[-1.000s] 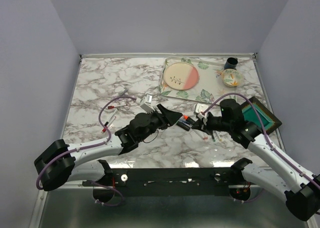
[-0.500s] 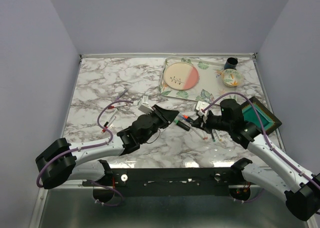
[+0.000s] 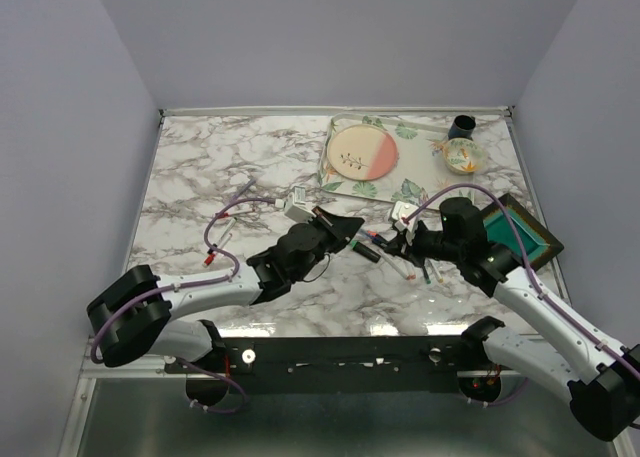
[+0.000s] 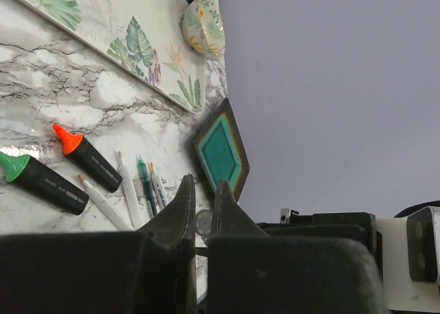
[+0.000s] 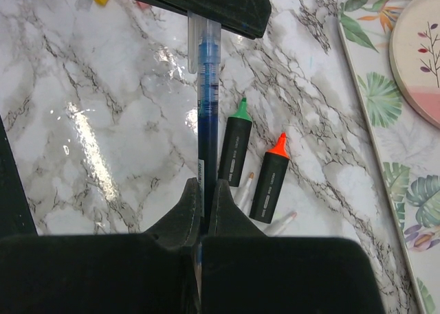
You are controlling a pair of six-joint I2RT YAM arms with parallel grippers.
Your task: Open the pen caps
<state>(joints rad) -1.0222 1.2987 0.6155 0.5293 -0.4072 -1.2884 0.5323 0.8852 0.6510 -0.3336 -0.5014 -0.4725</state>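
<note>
The marble table (image 3: 200, 177) carries a leaf-print tray (image 3: 405, 189) at the far right, with a pink-and-cream plate (image 3: 362, 152) on it. A teal dish (image 3: 515, 232) in a dark frame lies near the right edge. A small patterned bowl (image 3: 463, 157) and a dark cup (image 3: 463, 127) stand at the far right corner.

Both arms reach toward the middle of the table and meet nose to nose. The right gripper (image 5: 205, 190) is clenched on the lower barrel of a blue pen (image 5: 206, 108), which runs straight away from it above the marble. The left gripper (image 4: 203, 204) is clamped on the pen's far end, its jaws nearly touching around the cap.

Two chunky black highlighters lie side by side on the marble just under the pen. The green highlighter (image 5: 234, 149) is nearer the pen and the orange highlighter (image 5: 269, 183) is beside it. A few thin pens (image 4: 127, 190) lie beside these.

The clear cap (image 5: 210, 32) is see-through plastic with a clip along one side, and it sits on the blue pen, its tip hidden in the left jaws. From the left wrist it shows only as a small clear round end. The green tip (image 5: 240, 110) and orange tip (image 5: 278, 146) are short and tapered, each uncapped on its highlighter.
</note>
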